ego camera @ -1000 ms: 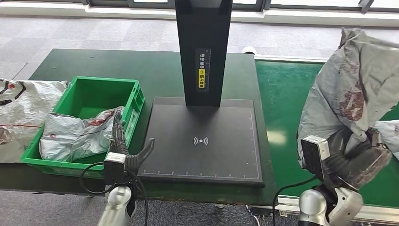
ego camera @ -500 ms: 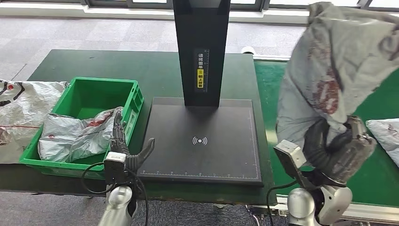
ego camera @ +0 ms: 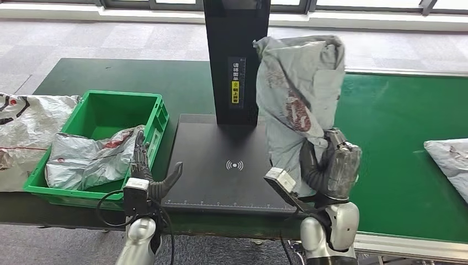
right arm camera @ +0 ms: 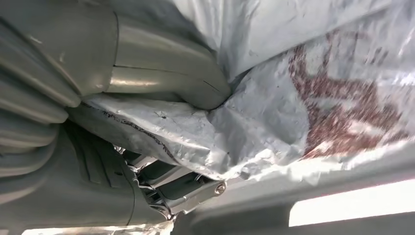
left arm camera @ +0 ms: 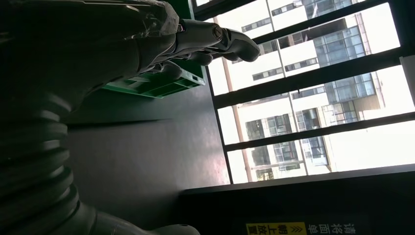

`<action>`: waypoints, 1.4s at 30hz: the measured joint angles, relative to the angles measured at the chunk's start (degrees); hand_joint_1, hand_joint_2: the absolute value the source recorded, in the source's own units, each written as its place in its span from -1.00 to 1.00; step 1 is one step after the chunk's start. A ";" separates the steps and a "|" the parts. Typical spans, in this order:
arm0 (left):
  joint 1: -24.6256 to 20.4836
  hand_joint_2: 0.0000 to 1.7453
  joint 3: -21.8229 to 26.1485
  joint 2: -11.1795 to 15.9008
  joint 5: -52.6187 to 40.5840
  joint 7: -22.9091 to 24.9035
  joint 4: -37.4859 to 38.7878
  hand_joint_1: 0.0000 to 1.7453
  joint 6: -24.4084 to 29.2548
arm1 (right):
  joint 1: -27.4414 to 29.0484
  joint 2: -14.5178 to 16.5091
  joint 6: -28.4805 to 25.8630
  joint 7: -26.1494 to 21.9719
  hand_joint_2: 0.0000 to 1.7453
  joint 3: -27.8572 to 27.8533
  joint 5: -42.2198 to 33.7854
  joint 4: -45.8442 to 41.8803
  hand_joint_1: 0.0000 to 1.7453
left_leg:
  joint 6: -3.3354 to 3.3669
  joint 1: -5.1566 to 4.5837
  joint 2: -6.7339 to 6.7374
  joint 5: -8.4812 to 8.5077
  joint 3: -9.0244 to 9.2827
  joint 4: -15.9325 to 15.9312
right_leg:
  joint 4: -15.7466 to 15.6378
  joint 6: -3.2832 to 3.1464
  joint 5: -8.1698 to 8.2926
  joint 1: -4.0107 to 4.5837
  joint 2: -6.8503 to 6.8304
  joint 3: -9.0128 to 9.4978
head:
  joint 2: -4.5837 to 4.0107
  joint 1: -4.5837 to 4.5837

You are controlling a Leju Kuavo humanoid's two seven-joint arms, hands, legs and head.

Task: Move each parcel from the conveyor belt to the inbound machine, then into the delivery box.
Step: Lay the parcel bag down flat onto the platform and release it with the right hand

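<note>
you're mid-cycle: one parcel (ego camera: pixel 88 157) already lies in the box (ego camera: pixel 156 118), another (ego camera: pixel 450 160) waits on the belt (ego camera: pixel 386 138). your right hand (ego camera: pixel 328 168) grips a grey parcel (ego camera: pixel 295 94) upright above the machine's right edge (ego camera: pixel 237 165); it's not yet set down. your left hand (ego camera: pixel 146 171) hovers open beside the box, holding nothing.

The left hand (left arm camera: pixel 147 44) is reaching in from nine o'clock, fingers (left arm camera: pixel 230 41) spread and holding nothing. A green crate (left arm camera: pixel 156 85) is sitting on the dark bench (left arm camera: pixel 147 152); bright windows (left arm camera: pixel 313 93) are showing at three o'clock.
</note>
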 joint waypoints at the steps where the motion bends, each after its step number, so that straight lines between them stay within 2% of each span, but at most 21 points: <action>1: -0.04 1.00 -0.02 0.00 0.03 0.00 0.04 -1.00 0.08 | -0.37 0.00 0.01 0.53 1.00 0.82 0.55 1.91 1.00 | 0.00 0.01 -0.02 0.01 0.00 0.00 | 0.00 0.00 0.00 0.01 -0.03 0.01 | 0.00 0.00; 6: -0.15 1.00 -0.22 -0.02 0.11 -0.01 0.37 -1.00 0.36 | -1.93 0.02 -0.02 2.84 1.00 3.92 1.88 10.29 1.00 | -0.01 0.03 -0.04 0.02 0.00 0.00 | 0.01 -0.01 0.00 0.03 -0.05 0.04 | 0.00 0.00; 11: -0.13 1.00 -0.22 -0.01 0.54 -0.01 0.41 -1.00 0.56 | -3.03 0.08 -0.03 2.92 1.00 5.62 1.15 17.04 1.00 | -0.01 0.02 -0.08 0.01 -0.03 0.00 | 0.01 0.00 0.00 0.01 -0.08 0.03 | 0.00 0.00; 24: -0.07 1.00 -0.30 0.04 0.91 -0.01 0.41 -1.00 0.61 | -4.74 0.37 -0.06 3.59 1.00 6.00 0.55 25.52 1.00 | -0.01 0.02 -0.07 0.01 -0.03 0.00 | 0.01 0.00 0.00 0.02 -0.07 0.03 | 0.00 0.00; 25: -0.07 1.00 -0.31 0.05 0.91 0.00 0.41 -1.00 0.60 | -5.02 0.41 -0.07 3.84 1.00 6.00 0.59 26.31 0.66 | -0.01 0.02 -0.07 0.01 -0.03 0.00 | 0.01 0.00 0.00 0.02 -0.07 0.03 | 0.00 0.00; 28: -0.07 1.00 -0.31 0.09 0.82 -0.01 0.41 -1.00 0.60 | -6.00 0.57 -0.08 4.67 1.00 6.00 0.66 28.66 -0.82 | -0.01 0.02 -0.07 0.02 -0.03 0.00 | 0.01 0.00 0.00 0.02 -0.07 0.03 | 0.00 0.00; 29: -0.06 1.00 -0.31 0.10 0.79 -0.01 0.41 -1.00 0.63 | -6.39 0.66 -0.08 4.89 1.00 6.00 0.58 29.47 -0.99 | -0.01 0.02 -0.07 0.02 -0.03 0.00 | 0.01 0.00 0.00 0.02 -0.07 0.02 | 0.00 0.00; 36: 0.00 1.00 -0.31 0.17 0.76 0.00 0.41 -1.00 0.73 | -7.91 1.04 -0.11 4.59 1.00 6.00 -1.03 32.39 -1.00 | -0.01 0.02 -0.08 0.01 -0.04 0.00 | 0.01 0.00 0.00 0.01 -0.07 0.02 | 0.00 0.00; 42: 0.02 1.00 -0.31 0.32 0.76 0.00 0.42 -1.00 0.74 | -7.69 1.07 -0.22 1.31 1.00 5.54 -4.29 30.61 -1.00 | -0.01 0.02 -0.07 0.01 -0.03 0.00 | 0.01 0.00 0.00 0.01 -0.06 -0.01 | 0.00 0.00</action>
